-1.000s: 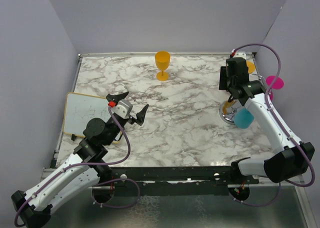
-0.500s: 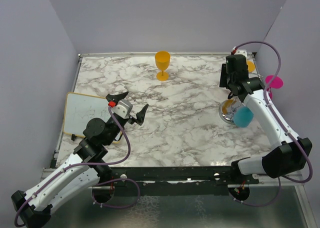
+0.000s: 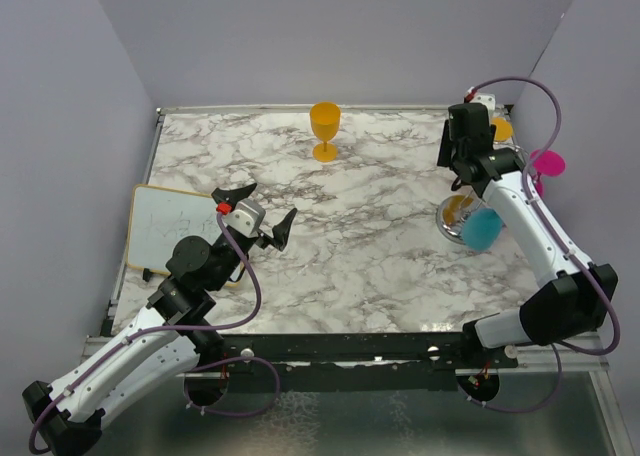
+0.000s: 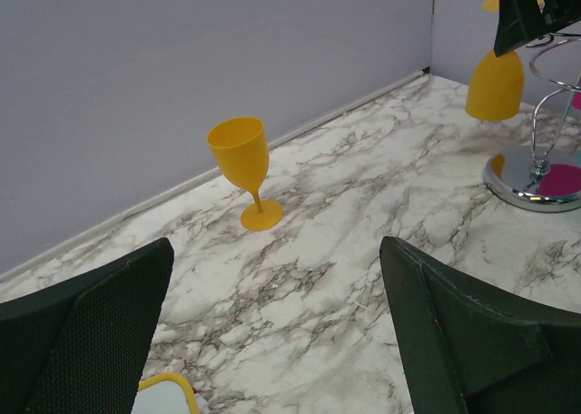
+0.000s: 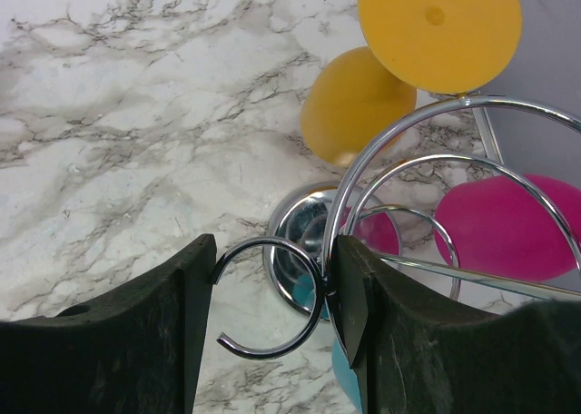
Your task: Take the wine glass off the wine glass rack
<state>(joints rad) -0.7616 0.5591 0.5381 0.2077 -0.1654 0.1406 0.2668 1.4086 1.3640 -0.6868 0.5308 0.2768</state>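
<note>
**Right jaws clamped on a rack loop**

Marble tabletop (image 3: 380, 256), lilac walls all round. Your right gripper (image 5: 272, 296) is pinching a curled wire loop of the wine glass rack (image 3: 455, 221) at three o'clock on the table. An orange wine glass (image 5: 359, 105) hangs upside down there, with pink and teal ones beside it. Your left gripper (image 3: 258, 214) hovers spread wide at eight o'clock. Another orange glass (image 3: 325, 129) stands upright at twelve.

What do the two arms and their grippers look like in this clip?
Both arms have white link shells with black joints, and a purple cable loops along each. The left gripper has black fingers and a small red mark on its grey wrist block. The right gripper has broad black fingers too.
</note>
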